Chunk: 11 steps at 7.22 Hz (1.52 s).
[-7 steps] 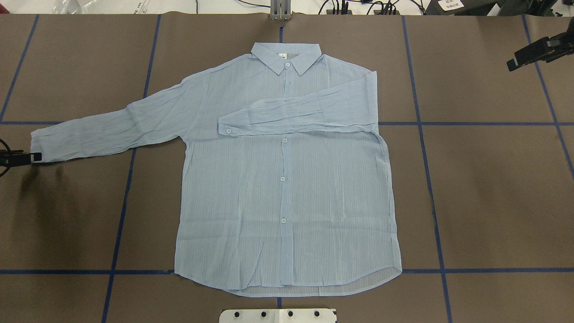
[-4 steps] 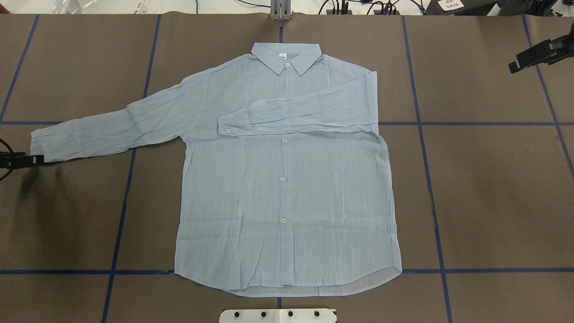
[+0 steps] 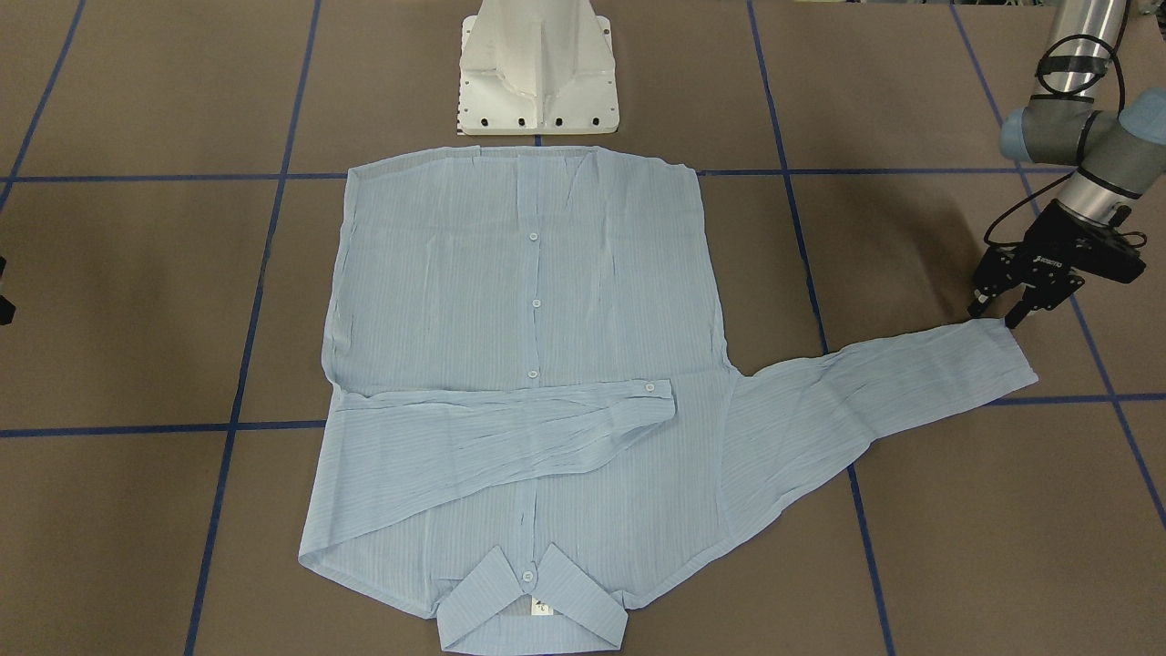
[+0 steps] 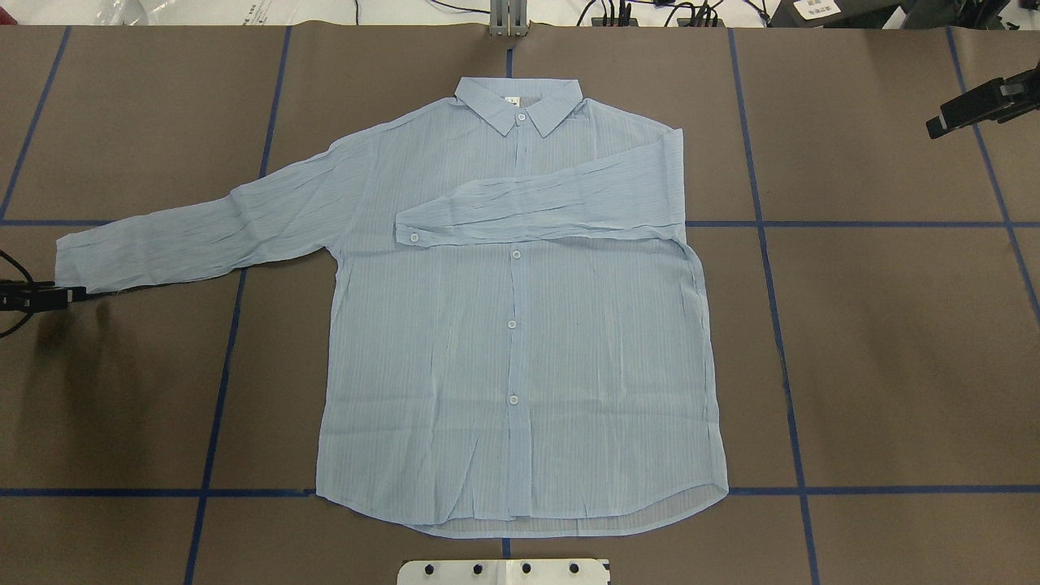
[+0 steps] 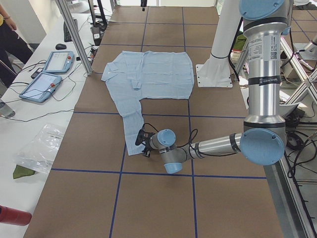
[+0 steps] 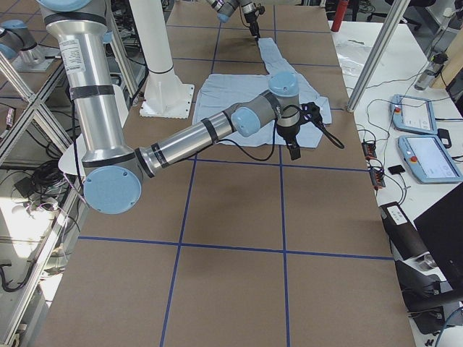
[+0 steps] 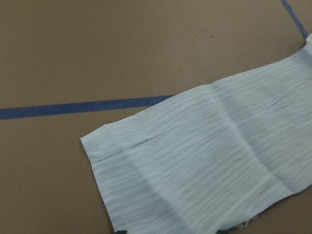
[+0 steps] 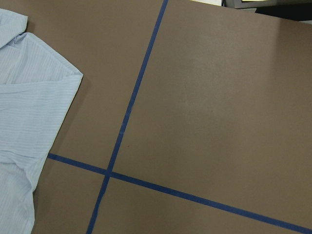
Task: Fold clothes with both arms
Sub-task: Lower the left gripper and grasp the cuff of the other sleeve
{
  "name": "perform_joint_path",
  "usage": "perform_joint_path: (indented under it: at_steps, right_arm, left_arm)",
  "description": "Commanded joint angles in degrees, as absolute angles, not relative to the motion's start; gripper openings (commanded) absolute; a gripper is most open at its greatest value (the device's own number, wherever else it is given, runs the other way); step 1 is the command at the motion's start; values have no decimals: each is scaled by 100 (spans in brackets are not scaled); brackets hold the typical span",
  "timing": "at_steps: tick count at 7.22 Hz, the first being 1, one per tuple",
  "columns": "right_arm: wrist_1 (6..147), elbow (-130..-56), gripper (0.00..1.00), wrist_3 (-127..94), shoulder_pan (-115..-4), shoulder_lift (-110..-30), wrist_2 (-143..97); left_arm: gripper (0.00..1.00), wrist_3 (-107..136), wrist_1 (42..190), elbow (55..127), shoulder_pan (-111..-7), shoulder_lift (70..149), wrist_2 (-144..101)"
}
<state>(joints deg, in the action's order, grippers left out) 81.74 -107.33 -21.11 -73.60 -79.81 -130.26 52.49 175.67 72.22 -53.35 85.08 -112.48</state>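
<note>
Pale-blue finely striped shirt (image 4: 439, 366) with white buttons (image 4: 513, 324); brown table (image 4: 894, 341) crossed by blue tape lines (image 4: 894, 224)

White brand lettering sat on the black body of the left tool (image 3: 993, 315); in the front-facing view it read ROBOTIQ, as far as could be made out. A small white tag (image 3: 543, 608) inside the collar of the shirt (image 3: 519, 301) bore a dark mark, too small to read. A printed sticker on the left arm (image 5: 262, 99) and another on the right arm (image 6: 94, 108) were illegible. A white label (image 4: 815, 6) beyond the far edge of the counter (image 4: 894, 325) carried print, unreadable.
</note>
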Motion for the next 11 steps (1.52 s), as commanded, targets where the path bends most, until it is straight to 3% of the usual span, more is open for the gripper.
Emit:
perform_joint_path:
  at_steps: [1, 2, 3, 5, 8, 9, 11]
  right_arm:
    - [8165, -10854, 100, -2118, -7357, -8085, -13034]
    - [8165, -10881, 100, -2127, -7365, -8103, -13034]
    - [8165, -10907, 100, -2136, -7357, -8112, -13034]
    - [8165, -10916, 100, -2162, -7356, -8121, -13034]
    - [8165, -10916, 100, -2153, -7356, -8112, -13052]
    - [8165, -10907, 100, -2153, -7356, -8112, -13052]
    - [8165, -10907, 100, -2162, -7356, -8112, -13043]
  left_arm:
    - [40, 5256, 17561, 7190, -5309, 8499, -11127]
    - [10, 5247, 17569, 7189, -5309, 8499, -11136]
    - [0, 5238, 17569, 7189, -5309, 8499, -11136]
    - [0, 5221, 17587, 7285, -5335, 8473, -11188]
    - [0, 5194, 17526, 8451, -5580, 8542, -11505]
    - [0, 5264, 17325, 8768, -5581, 8743, -11531]
    - [0, 5814, 15662, 9279, -5564, 9908, -11645]
